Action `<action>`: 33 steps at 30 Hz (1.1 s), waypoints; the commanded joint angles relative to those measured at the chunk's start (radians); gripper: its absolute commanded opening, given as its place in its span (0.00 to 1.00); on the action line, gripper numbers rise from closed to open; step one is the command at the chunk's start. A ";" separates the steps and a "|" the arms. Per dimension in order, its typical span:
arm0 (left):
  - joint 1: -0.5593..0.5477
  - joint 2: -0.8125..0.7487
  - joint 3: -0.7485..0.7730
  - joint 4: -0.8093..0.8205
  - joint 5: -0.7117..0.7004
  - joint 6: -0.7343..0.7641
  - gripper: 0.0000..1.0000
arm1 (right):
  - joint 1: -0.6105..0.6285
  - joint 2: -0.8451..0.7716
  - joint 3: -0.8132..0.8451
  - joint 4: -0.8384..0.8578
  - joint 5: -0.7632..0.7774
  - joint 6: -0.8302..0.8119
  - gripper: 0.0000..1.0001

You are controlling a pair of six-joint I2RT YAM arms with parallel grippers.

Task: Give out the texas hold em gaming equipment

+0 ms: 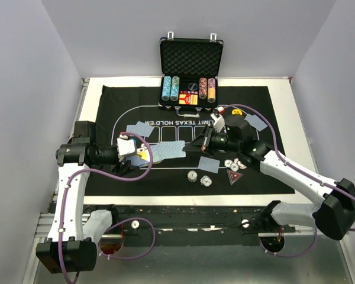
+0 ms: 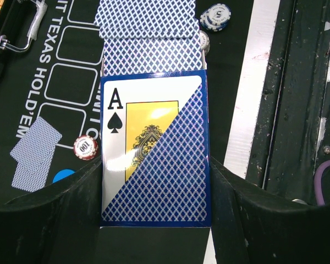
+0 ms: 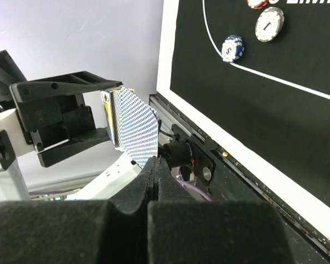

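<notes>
**Right arm has a card by the corner, deck sits in the left**

Starting at the right gripper: its fingers are pressed flat together with only a hairline slit between them. The near corner of a blue-backed card runs straight into that slit. I read that as pinched on the card, though the actual contact is tucked out of sight. The card's other end sits in the deck. The left gripper clamps the deck by its long sides, ace-of-spades face toward its own camera.

What matters for the next move is that the card's long axis lies along the line from one gripper to the other. It pokes out of the deck's open end straight at the right arm. So I'd pull along that axis, away from the left gripper. Going sideways would likely bend the card. The left wrist view shows more than one blue back fanned past the deck's mouth, so dragging out a double is my worry.

Further out on the mat there are loose cards face down in a few spots. Chips and the red marker lie near the right arm, and the case stands open at the far edge. I'd call the deal partway done.
</notes>
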 commanded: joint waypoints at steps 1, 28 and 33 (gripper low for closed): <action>-0.003 -0.006 0.023 0.017 0.056 0.003 0.46 | -0.040 -0.051 -0.036 0.036 -0.052 0.038 0.01; -0.003 -0.014 0.016 0.016 0.054 0.006 0.46 | -0.201 -0.131 -0.179 -0.016 -0.095 0.016 0.01; -0.001 -0.020 0.013 0.014 0.054 0.006 0.46 | -0.201 -0.108 -0.173 -0.111 -0.046 -0.071 0.06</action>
